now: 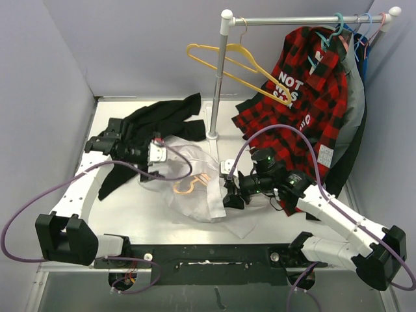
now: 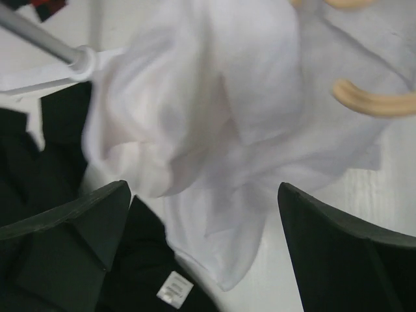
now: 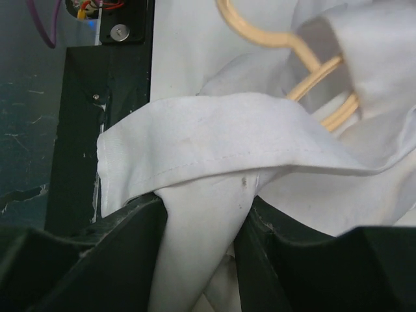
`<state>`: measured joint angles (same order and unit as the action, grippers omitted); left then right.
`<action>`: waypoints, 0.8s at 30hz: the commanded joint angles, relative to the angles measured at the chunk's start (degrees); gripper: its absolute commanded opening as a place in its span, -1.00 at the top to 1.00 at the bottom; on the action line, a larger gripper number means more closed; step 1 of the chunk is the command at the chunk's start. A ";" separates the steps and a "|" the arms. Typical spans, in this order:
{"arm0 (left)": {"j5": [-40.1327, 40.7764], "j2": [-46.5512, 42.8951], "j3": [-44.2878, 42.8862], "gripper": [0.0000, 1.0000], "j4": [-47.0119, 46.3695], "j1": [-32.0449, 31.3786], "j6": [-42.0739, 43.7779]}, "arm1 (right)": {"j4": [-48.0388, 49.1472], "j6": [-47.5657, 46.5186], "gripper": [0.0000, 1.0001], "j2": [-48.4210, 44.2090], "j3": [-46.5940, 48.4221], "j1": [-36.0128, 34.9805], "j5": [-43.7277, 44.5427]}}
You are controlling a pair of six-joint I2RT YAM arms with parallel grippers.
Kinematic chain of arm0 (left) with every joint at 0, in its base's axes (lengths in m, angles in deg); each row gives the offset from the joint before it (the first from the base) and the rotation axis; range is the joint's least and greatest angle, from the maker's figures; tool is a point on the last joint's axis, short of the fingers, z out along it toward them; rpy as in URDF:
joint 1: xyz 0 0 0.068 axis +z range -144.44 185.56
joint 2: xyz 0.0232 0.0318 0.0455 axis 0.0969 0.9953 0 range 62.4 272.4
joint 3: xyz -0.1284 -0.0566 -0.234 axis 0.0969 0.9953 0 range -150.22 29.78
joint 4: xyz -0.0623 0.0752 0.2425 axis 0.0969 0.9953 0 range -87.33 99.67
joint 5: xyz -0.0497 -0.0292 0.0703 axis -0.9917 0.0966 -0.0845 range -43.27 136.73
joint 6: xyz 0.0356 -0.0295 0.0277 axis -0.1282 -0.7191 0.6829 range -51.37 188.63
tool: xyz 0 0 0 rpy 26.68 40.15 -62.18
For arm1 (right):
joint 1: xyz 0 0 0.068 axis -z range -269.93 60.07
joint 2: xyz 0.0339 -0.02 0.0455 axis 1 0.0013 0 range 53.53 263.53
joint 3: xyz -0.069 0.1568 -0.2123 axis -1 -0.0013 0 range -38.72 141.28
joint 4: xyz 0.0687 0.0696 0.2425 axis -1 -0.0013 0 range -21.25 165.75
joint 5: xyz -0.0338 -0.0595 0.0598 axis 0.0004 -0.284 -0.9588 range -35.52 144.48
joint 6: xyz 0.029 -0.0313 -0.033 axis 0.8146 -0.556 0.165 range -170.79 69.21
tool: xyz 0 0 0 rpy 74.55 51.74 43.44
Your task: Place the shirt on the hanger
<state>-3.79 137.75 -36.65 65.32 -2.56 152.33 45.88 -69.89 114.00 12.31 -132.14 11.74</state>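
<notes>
The white shirt (image 1: 198, 188) lies crumpled on the table between the two arms. The pale tan hanger (image 1: 190, 186) lies tucked inside it, its hook and a bit of its frame showing through the cloth. In the left wrist view, my left gripper (image 2: 205, 227) hovers open at the shirt (image 2: 214, 110) where its left edge meets the black garment, with the hanger's curve (image 2: 370, 101) beyond. My right gripper (image 3: 198, 253) is closing on a fold of the shirt (image 3: 214, 143) at its right side, the hanger (image 3: 312, 71) just past it. From above, the left gripper (image 1: 161, 155) and right gripper (image 1: 229, 188) flank the shirt.
A black garment (image 1: 156, 120) lies at the back left, partly under the left gripper. A clothes rack stands at the back, its pole (image 1: 219, 84) rising from the table. From the rack hang a yellow hanger (image 1: 240, 65), a red-and-black plaid shirt (image 1: 305, 110) and teal hangers (image 1: 341, 29).
</notes>
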 commanded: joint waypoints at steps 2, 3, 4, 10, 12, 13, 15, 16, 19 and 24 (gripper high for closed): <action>6.14 -4.45 -5.69 -0.96 -35.96 2.98 -44.19 | 10.36 5.17 1.00 -1.91 0.39 0.60 2.58; 7.19 -5.70 -6.32 -0.96 -37.64 4.97 -50.87 | 11.89 5.43 1.00 -2.85 -0.72 0.52 3.60; 7.61 -6.97 -7.58 -0.96 -36.66 7.09 -55.13 | 13.26 5.65 1.00 -3.95 -1.78 0.47 4.57; 7.73 -17.41 -9.87 -0.96 -20.98 13.67 -66.07 | 19.09 9.16 1.00 -10.72 -6.36 0.48 17.26; 6.16 -20.60 -9.06 -0.96 -16.96 15.09 -68.59 | 23.35 12.20 1.00 -12.49 -8.22 0.47 21.30; 5.57 -21.77 -8.33 -0.96 -15.51 16.28 -69.86 | 24.87 13.47 1.00 -13.05 -8.72 0.39 22.02; 4.78 -23.98 -6.69 -0.96 -13.97 17.85 -72.59 | 25.58 15.14 1.00 -13.54 -8.61 0.11 23.14; 4.29 -25.04 -5.82 -0.96 -13.51 18.54 -74.25 | 24.72 15.37 1.00 -13.28 -8.19 0.07 23.66; 1.23 -27.64 -2.35 -0.96 -13.39 20.56 -77.80 | 19.06 13.88 1.00 -10.50 -6.16 0.04 22.64; -0.28 -30.96 3.16 -0.96 -15.34 23.06 -77.93 | 10.47 12.11 1.00 -2.19 -4.14 -0.59 19.30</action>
<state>-1.58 107.94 -36.24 49.93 19.23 77.66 60.39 -57.36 107.04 5.47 -132.03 31.78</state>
